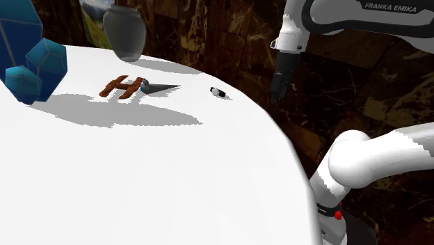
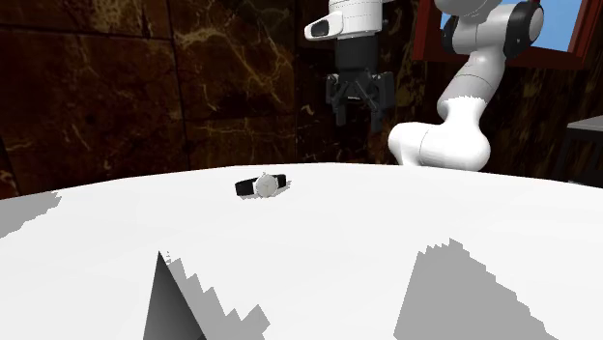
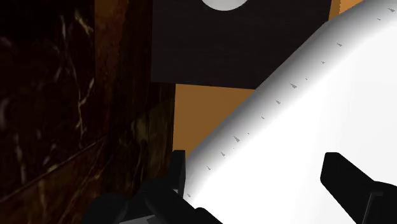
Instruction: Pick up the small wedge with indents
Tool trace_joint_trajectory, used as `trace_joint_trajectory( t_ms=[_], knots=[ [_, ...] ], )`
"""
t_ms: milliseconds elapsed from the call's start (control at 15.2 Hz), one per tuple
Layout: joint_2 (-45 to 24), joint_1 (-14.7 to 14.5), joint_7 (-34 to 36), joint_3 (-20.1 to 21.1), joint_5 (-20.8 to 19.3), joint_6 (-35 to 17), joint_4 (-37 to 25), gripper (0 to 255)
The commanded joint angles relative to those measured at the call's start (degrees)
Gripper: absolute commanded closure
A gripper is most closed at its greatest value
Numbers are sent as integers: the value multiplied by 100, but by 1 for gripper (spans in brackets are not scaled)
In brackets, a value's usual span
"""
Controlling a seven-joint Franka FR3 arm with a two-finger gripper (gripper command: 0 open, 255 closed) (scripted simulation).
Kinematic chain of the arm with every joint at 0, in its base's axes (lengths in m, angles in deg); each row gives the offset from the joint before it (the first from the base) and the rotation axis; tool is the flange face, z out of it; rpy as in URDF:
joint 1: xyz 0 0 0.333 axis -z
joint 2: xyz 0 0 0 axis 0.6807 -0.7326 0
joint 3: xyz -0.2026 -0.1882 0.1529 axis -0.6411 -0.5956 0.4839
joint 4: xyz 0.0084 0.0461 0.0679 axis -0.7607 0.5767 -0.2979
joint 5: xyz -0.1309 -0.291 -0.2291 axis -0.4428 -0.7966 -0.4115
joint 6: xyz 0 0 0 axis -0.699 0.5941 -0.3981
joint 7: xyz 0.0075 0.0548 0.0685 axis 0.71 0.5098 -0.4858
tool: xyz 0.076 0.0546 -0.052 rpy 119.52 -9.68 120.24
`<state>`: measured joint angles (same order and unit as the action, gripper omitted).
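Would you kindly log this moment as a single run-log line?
phase: pre-grasp | gripper: open, empty, above rim of table | wedge: lying on table, untouched, beside brown H-shaped piece | wristwatch: between gripper and wedge

The tabletop (image 1: 174, 181) is plain white. The wedge (image 1: 160, 87) is dark grey, the H-shaped piece (image 1: 122, 88) reddish brown, the vase (image 1: 124, 31) grey and the faceted blocks (image 1: 35, 66) blue. The end effector (image 2: 358, 116) is black. The wall (image 2: 145, 87) is dark brown with pale veins.
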<state>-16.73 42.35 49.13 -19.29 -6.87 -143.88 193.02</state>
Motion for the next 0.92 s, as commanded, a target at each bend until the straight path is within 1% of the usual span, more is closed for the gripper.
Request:
trace_joint_trajectory(
  t_ms=[0,396,858],
  knots=[
    [0,0,0,0,0,0,0,0],
    [-1228,-349,-1329,-406,-113,-786,-640,0],
    [-2667,-751,-2852,-690,68,-1350,-1710,0]
  ],
)
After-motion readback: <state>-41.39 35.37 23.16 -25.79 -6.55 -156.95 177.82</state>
